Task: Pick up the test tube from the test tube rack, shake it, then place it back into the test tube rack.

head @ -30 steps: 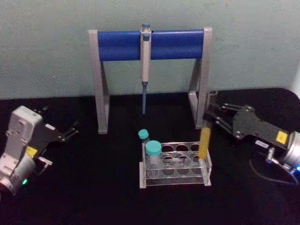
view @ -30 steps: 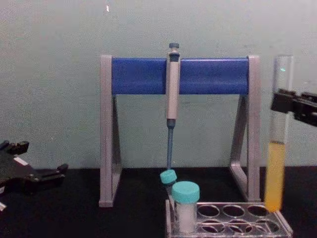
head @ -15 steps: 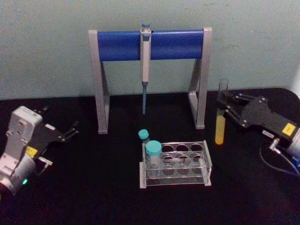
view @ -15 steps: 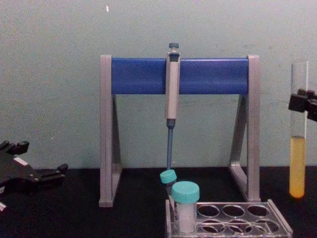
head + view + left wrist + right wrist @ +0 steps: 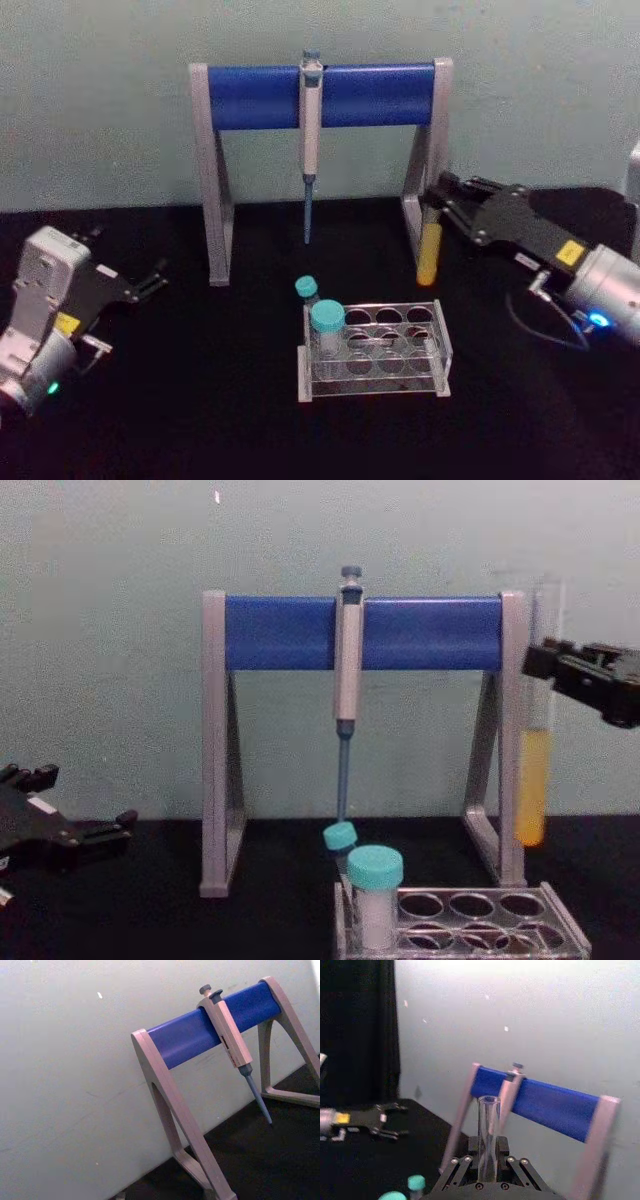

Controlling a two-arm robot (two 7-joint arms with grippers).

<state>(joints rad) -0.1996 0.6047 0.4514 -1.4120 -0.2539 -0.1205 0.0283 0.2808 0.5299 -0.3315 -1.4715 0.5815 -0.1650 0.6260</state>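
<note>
The right gripper (image 5: 538, 662) is clamped on the upper part of the long clear glass test tube (image 5: 532, 780) of yellow-orange liquid. It holds the tube upright beside the right leg of the grey-and-blue pipette stand (image 5: 370, 95), above and behind the low clear plastic rack (image 5: 443, 347). Being uncapped, the tube could slosh over in a hard shake or strike that leg, while the left gripper (image 5: 150, 280) sits parked left, fingers apart, empty.

Test tube (image 5: 429, 258): clear glass, yellow-orange liquid in lower part. Test tube rack (image 5: 400, 385): clear plastic, top plate patterned with rows of round holes; nearer vial (image 5: 327, 330) white with teal cap, farther vial (image 5: 306, 288) teal-capped too. Pipette stand (image 5: 370, 95) grey legs, bright blue bar; pipette (image 5: 311, 120) pale grey, blue-grey tip; counter (image 5: 220, 400) black, wall (image 5: 100, 100) pale grey-green; right pincer (image 5: 432, 205) and left pincer (image 5: 155, 278) black.
</note>
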